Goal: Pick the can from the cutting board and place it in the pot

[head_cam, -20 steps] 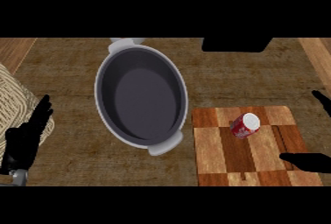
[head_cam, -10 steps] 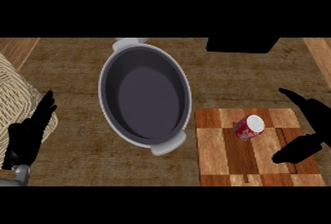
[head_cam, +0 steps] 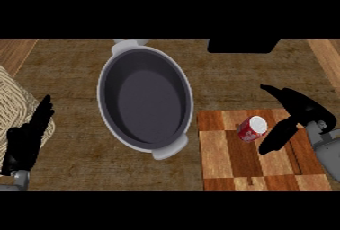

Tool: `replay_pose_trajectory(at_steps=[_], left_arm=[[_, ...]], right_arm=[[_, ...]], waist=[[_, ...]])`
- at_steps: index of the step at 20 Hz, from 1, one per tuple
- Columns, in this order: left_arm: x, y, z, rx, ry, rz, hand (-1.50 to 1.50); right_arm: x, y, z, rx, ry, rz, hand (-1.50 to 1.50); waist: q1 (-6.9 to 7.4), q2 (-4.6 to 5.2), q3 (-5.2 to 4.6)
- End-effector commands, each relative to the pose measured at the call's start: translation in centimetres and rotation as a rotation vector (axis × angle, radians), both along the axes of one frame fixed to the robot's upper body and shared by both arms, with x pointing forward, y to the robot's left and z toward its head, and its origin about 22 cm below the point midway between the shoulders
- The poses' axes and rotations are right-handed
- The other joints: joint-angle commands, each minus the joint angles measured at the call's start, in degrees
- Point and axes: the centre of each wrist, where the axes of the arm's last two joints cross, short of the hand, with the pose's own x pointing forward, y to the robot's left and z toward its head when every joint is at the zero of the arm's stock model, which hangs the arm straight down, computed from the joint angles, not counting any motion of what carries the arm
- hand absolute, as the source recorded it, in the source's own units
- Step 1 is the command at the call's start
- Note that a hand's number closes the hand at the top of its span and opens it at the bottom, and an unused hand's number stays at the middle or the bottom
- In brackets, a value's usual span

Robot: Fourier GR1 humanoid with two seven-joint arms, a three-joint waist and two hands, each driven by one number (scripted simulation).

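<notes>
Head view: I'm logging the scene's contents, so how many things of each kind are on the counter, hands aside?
Pot: 1
Can: 1
Cutting board: 1
Woven basket-like thing at the left edge: 1
Dark box-like thing at the top edge: 1
Total: 5

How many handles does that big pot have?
2. One handle sticks out at the far end of the pot, one handle at the near end, close to the board. None looks hidden.
</notes>
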Motion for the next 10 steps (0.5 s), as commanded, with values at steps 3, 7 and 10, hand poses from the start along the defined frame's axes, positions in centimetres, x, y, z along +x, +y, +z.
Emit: replay_pose_trajectory(at_steps=[3, 7, 10], left_arm=[[-0.6, -1.0, 0.2, 0.011, 0.011, 0.017, 0.00], [-0.9, 0.0, 0.7, 0.007, 0.009, -0.010, 0.00], [-2.0, 0.7, 0.8, -0.012, 0.025, -0.002, 0.00]], right_arm=[[1.2, 1.5, -2.6, -0.118, 0.101, -0.012, -1.50], [2.6, 2.0, -3.2, -0.131, 0.125, 0.007, -1.50], [3.6, 3.8, -1.6, -0.122, 0.155, -0.006, -1.50]], waist=[[-0.22, -0.09, 0.05], [-0.16, -0.07, 0.04], [-0.04, -0.15, 0.02]])
